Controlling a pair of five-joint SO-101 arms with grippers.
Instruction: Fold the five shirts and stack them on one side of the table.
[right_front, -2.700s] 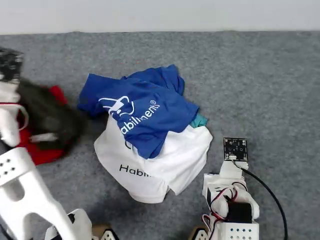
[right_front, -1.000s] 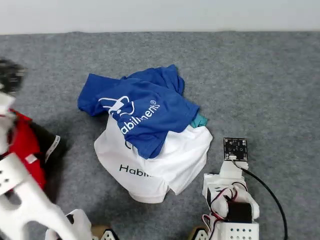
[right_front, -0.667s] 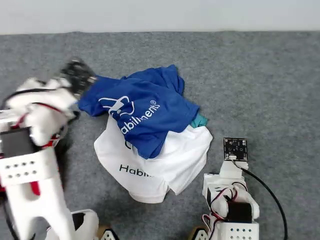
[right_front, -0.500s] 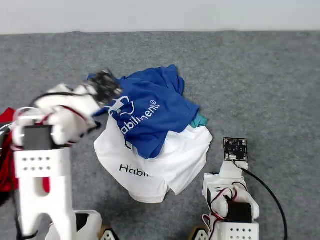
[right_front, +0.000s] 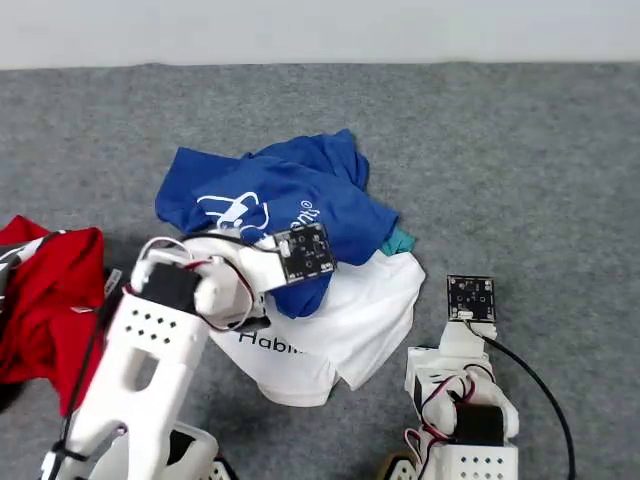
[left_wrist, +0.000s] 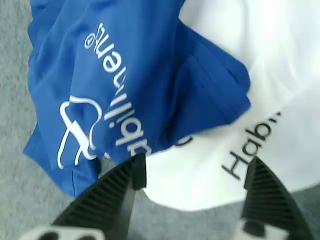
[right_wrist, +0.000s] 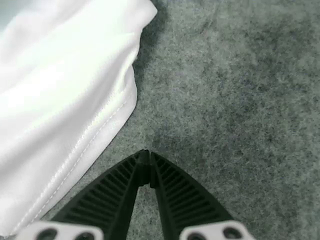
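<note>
A crumpled blue shirt (right_front: 270, 195) with white print lies on top of a white shirt (right_front: 350, 320) in a pile at the table's middle. A teal edge (right_front: 398, 241) peeks out between them. A red shirt (right_front: 45, 300) lies bunched at the left edge. My left arm (right_front: 190, 290) stretches over the pile. Its gripper (left_wrist: 196, 167) is open above the seam where the blue shirt (left_wrist: 140, 75) overlaps the white shirt (left_wrist: 260, 75), holding nothing. My right arm (right_front: 460, 390) is folded at the front right. Its gripper (right_wrist: 145, 156) is shut and empty just beside the white shirt's hem (right_wrist: 60, 100).
Grey carpet (right_front: 520, 160) covers the table, with open room at the back and right. A pale wall (right_front: 320, 30) runs along the far edge. A dark scrap of cloth (right_front: 6, 395) shows below the red shirt at the left edge.
My left arm has swung from the far left edge to above the pile. The red shirt now lies loose at the left. The right arm has not moved.
</note>
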